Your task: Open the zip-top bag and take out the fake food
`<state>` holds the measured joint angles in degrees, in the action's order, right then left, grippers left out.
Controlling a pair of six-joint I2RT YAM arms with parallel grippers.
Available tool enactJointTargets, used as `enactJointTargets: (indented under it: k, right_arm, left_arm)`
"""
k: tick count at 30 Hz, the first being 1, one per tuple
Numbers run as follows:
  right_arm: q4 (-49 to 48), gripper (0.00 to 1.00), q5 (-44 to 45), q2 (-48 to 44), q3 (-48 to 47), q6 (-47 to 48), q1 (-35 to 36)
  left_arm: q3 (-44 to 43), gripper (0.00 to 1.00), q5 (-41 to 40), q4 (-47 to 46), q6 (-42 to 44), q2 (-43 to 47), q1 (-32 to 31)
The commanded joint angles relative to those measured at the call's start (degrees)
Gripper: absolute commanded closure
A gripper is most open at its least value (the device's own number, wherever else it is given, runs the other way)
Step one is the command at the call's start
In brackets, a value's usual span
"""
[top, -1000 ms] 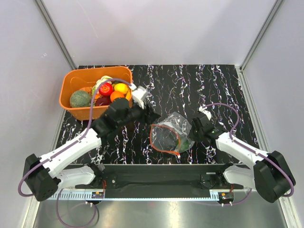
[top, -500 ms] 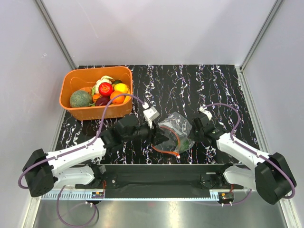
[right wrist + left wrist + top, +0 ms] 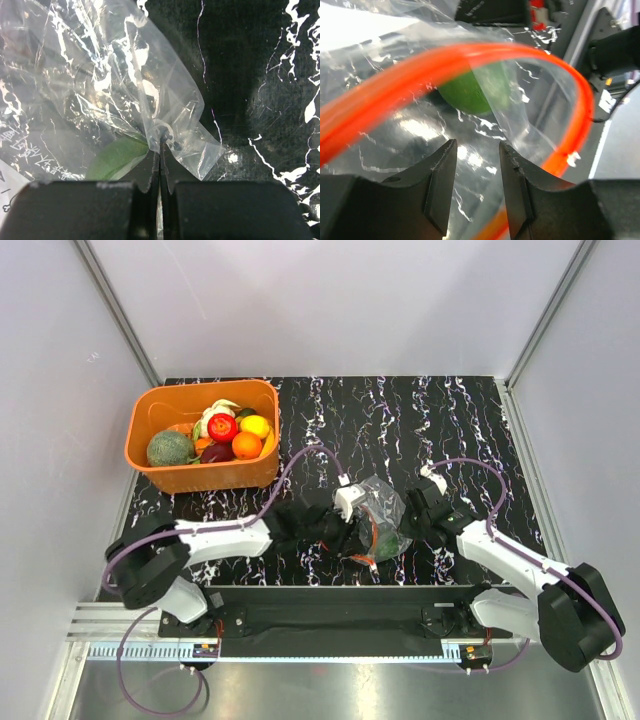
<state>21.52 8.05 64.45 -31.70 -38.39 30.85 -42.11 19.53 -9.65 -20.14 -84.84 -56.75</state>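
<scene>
Pinching a fold of the clear bag, the right pincer holds it while the left pincer, slightly parted, sits at its orange-rimmed mouth; green food shows inside.

No text can be read; the bag bears a printed white patch, its characters illegible.

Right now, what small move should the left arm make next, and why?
Probably ease the left tool deeper into the bag toward the green piece. Its fingers stand open just inside the orange zip mouth, the green piece lies ahead of them, and the right tool is pinching the bag's far end.
</scene>
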Motion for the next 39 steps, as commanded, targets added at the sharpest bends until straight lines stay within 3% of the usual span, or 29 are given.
enactJointTargets:
  k: [1,20,24,30,39]
  right_arm:
    - [0.02,1.0,0.83,-0.55,-1.26,-0.63,-0.18]
    - [-1.04,1.0,-1.11,-0.2,0.41,-1.86,-0.18]
    - [-1.22,1.0,-1.46,-0.63,0.77,-1.95,-0.26]
    - [-0.78,1.0,-1.37,-1.34,1.2,-2.13,-0.18]
    - [0.19,1.0,-0.94,-3.53,1.47,-2.04,-0.09]
  left_arm:
    - [-4.73,0.57,0.25,-5.81,1.95,-3.66,-0.64]
    - [-7.46,0.56,5.08,-22.69,-5.0,-15.79,-2.66]
    - [-8.34,0.47,4.2,-23.22,-5.52,-16.5,-3.36]
    - [-10.1,0.23,3.15,-23.66,-5.96,-17.82,-3.89]
    - [-13.96,0.12,-3.0,-15.77,-1.05,-20.1,-6.52]
